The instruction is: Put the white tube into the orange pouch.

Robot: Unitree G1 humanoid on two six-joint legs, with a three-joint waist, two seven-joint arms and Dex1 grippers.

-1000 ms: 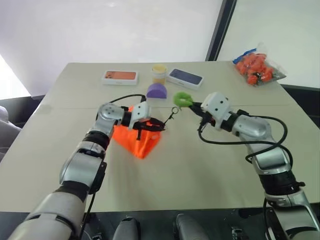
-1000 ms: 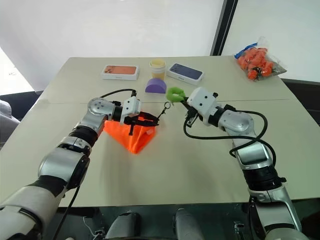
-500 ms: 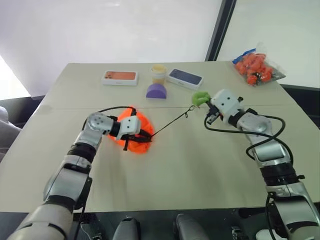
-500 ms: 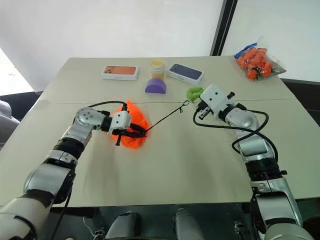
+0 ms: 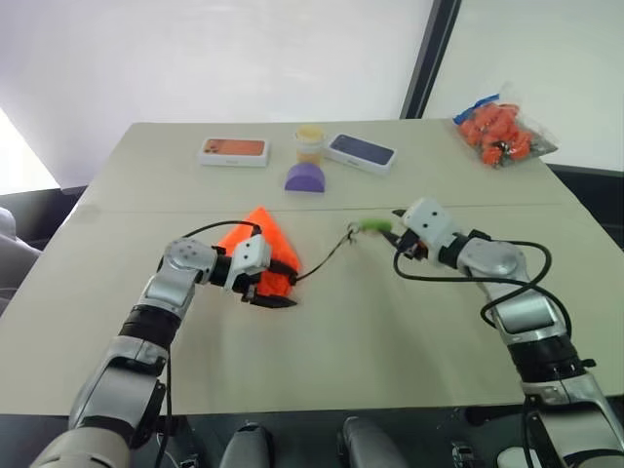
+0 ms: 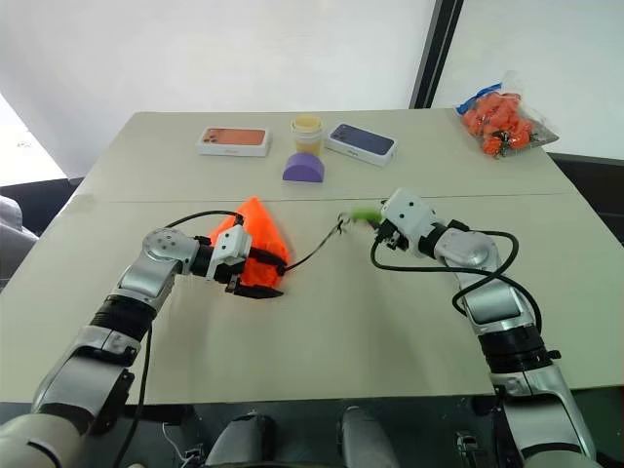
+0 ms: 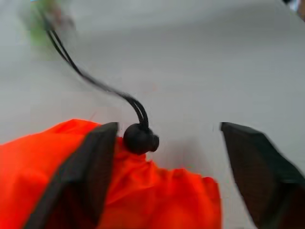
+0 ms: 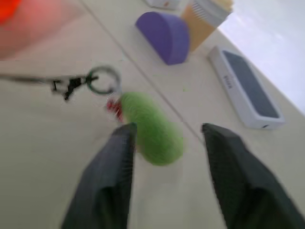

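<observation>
The orange pouch point(image 5: 258, 244) lies bunched on the table point(image 5: 390, 331), its mouth drawn tight at a black cord stopper point(image 7: 140, 138). My left gripper point(image 7: 167, 128) is open, and its fingers point(image 7: 86, 176) stand wide apart over the pouch's gathered end. A thin dark cord point(image 5: 327, 261) runs slack from the pouch to the green ring point(image 5: 371, 226), which is still above the table. My right gripper point(image 5: 398, 234) is open, and the green ring point(image 8: 152, 131) lies just ahead, between the fingertips point(image 8: 125, 136). The white tube is out of view.
Along the table's far side stand a white box with an orange phone picture point(image 5: 234, 150), a yellowish jar point(image 5: 310, 142), a purple half-dome point(image 5: 306, 177) and a box with a dark phone picture point(image 5: 362, 152). At the far right corner is a clear bag of orange items point(image 5: 500, 129).
Both grippers have opened. The cord, pulled taut half a second ago, hangs slack and the green ring is dropping towards the table. My left hand has drawn back and my right has sunk.
</observation>
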